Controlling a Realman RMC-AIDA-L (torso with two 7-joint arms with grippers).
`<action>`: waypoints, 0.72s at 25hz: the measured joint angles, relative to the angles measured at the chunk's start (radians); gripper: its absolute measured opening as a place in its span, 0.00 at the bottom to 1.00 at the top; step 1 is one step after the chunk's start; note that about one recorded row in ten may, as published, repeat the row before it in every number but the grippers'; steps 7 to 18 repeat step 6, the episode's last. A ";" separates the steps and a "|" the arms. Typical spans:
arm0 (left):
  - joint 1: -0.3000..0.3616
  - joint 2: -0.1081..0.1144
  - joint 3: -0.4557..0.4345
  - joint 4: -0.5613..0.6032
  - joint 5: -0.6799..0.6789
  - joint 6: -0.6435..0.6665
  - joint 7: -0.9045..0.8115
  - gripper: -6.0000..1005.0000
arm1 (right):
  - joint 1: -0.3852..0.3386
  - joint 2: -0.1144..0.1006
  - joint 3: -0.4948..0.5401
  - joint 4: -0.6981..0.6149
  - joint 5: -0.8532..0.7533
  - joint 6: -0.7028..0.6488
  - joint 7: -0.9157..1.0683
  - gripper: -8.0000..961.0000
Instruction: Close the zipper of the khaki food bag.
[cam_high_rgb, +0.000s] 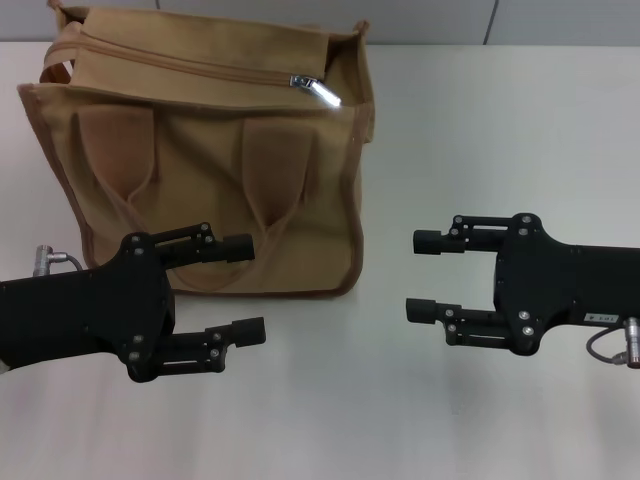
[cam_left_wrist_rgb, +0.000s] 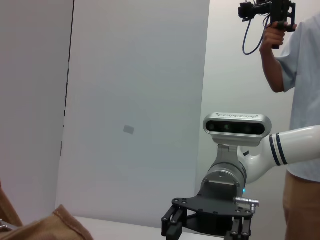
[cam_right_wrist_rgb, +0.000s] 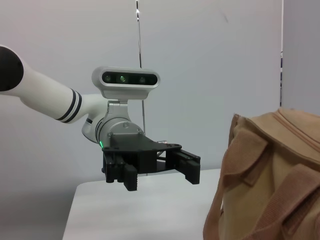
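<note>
The khaki food bag (cam_high_rgb: 210, 170) stands upright at the back left of the white table, its handles hanging down its front. Its tan zipper (cam_high_rgb: 190, 62) runs along the top. The silver slider and pull tab (cam_high_rgb: 318, 90) sit near the bag's right end. My left gripper (cam_high_rgb: 245, 290) is open and empty, low in front of the bag's lower edge. My right gripper (cam_high_rgb: 415, 275) is open and empty, to the right of the bag and apart from it. The right wrist view shows the bag (cam_right_wrist_rgb: 270, 175) and the left gripper (cam_right_wrist_rgb: 160, 172). The left wrist view shows the right gripper (cam_left_wrist_rgb: 205, 227).
The white table (cam_high_rgb: 480, 130) stretches to the right of the bag and in front of it. In the left wrist view a person (cam_left_wrist_rgb: 300, 100) stands behind the right arm, holding up a camera rig. A grey wall runs along the table's far edge.
</note>
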 joint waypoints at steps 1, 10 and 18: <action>0.000 0.000 0.000 0.000 0.000 0.000 0.000 0.76 | 0.000 0.000 0.000 0.000 0.000 0.000 0.000 0.67; 0.000 0.000 0.000 0.000 0.001 0.000 0.000 0.76 | 0.000 0.000 -0.003 0.000 -0.001 0.000 0.000 0.67; 0.000 0.000 0.000 0.000 0.001 0.000 0.000 0.76 | 0.000 0.000 -0.003 0.000 -0.001 0.000 0.000 0.67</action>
